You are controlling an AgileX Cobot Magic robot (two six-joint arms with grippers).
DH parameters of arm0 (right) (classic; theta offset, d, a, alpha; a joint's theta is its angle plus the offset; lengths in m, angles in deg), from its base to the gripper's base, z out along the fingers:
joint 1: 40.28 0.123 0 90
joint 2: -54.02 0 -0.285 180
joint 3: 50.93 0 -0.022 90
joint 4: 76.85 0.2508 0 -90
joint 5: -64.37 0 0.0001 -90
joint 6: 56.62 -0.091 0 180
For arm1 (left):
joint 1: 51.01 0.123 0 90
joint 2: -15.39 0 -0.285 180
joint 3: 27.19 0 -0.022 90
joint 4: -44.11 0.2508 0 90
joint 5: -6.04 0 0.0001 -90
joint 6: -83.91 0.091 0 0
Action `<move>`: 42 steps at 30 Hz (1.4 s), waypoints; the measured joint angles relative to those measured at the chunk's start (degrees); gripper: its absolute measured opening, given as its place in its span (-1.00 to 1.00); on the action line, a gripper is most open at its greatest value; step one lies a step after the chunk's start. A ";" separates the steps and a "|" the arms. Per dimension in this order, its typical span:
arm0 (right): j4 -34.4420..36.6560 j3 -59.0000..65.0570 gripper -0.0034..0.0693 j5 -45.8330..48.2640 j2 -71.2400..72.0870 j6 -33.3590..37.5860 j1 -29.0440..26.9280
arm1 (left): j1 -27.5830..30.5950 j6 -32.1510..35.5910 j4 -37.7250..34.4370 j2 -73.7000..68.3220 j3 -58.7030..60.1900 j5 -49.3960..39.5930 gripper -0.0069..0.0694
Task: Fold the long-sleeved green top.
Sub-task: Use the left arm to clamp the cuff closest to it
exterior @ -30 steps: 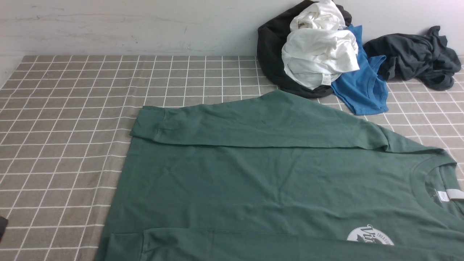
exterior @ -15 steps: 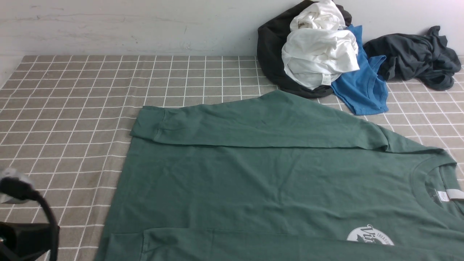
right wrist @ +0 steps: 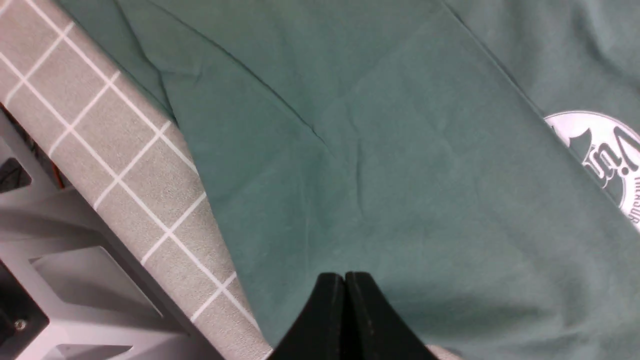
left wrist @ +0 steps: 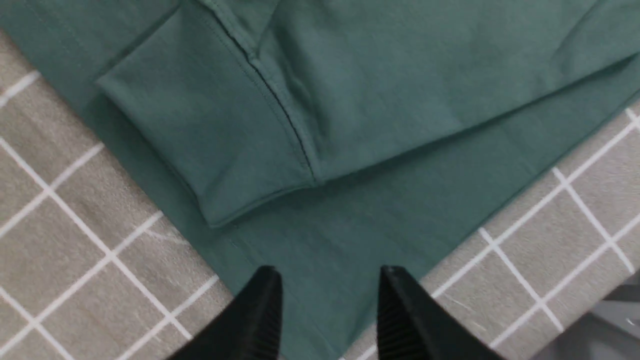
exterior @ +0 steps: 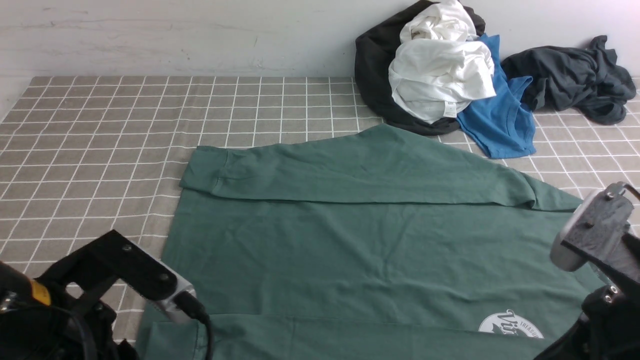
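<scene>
Our left gripper with jaws parted above the hem corner of the dull forest-green cotton long-sleeved top, our right gripper pinched together over its cloth, grey-brown white-gridded surface beneath

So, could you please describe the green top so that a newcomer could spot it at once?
On the checked tablecloth, nearer than the clothes heap by the back wall, the green long-sleeved top lies spread flat. Unlike the crumpled blue T-shirt and dark grey garment, it is dull green, with a white round logo.
</scene>
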 joint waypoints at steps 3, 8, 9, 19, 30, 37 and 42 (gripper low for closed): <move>0.00 0.00 -0.94 -1.28 -0.05 0.00 0.19 | -2.57 -2.07 1.28 -3.94 -0.19 3.88 0.29; -0.12 0.00 -0.94 -1.99 -0.05 0.00 0.33 | -3.51 -6.46 2.38 -10.20 -0.37 10.70 0.59; -0.14 0.00 -0.94 -2.04 -0.05 0.00 0.33 | -3.51 -7.53 2.80 -11.31 -0.45 11.78 0.60; -0.14 0.00 -0.94 -4.71 -0.15 0.00 0.33 | -3.51 -15.34 9.74 -24.74 -3.81 18.36 0.63; -0.14 0.00 -0.94 -6.20 -0.22 0.00 0.33 | -3.51 -15.71 9.03 -31.38 -10.78 18.04 0.63; -0.14 0.00 -0.94 -8.02 -0.22 0.00 0.33 | -3.55 -10.72 3.89 -33.08 -10.99 15.81 0.61; -0.14 0.00 -0.94 -8.14 -0.22 0.00 0.33 | -3.55 -10.03 4.53 -33.63 -11.32 15.81 0.34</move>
